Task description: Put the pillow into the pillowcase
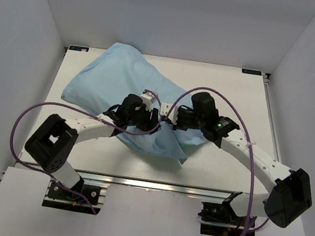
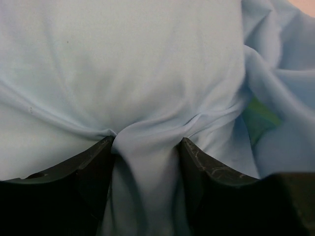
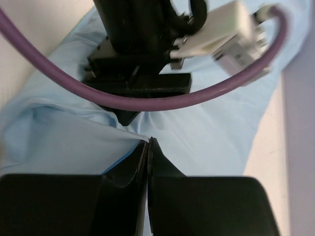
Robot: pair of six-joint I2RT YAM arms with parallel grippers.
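- Pillowcase (image 1: pixel 122 77): light blue face up; lies plump on the table (image 1: pixel 237 100), running aslant from 11 o'clock to 5 o'clock in the top view; its far end reaches the table's far edge, its near end stops short of the near edge.
- Pillow: hidden; no bare part of it shows in any view.
- Left gripper (image 2: pixel 146 157): set on the pillowcase near the middle of the top view, reaching in from 8 o'clock; jaws partly open; a gathered fold of blue fabric fills the gap and touches both fingers (image 2: pixel 96 164); creases fan out from the fingertips toward 10 and 2 o'clock.
- Green patch (image 2: pixel 258 118): shows between folds at 3 o'clock in the left wrist view; what it belongs to cannot be told.
- Right gripper (image 3: pixel 149 147): reaches in from 4 o'clock, tip to tip with the left one; jaws pressed fully together; a raised crease of the pillowcase runs in from 9 o'clock and ends in the closed tips, nipped there.
- Cable (image 3: pixel 147 101): purple; crosses the right wrist view just above the closed tips; the left gripper's black body stands behind it at 12 o'clock.
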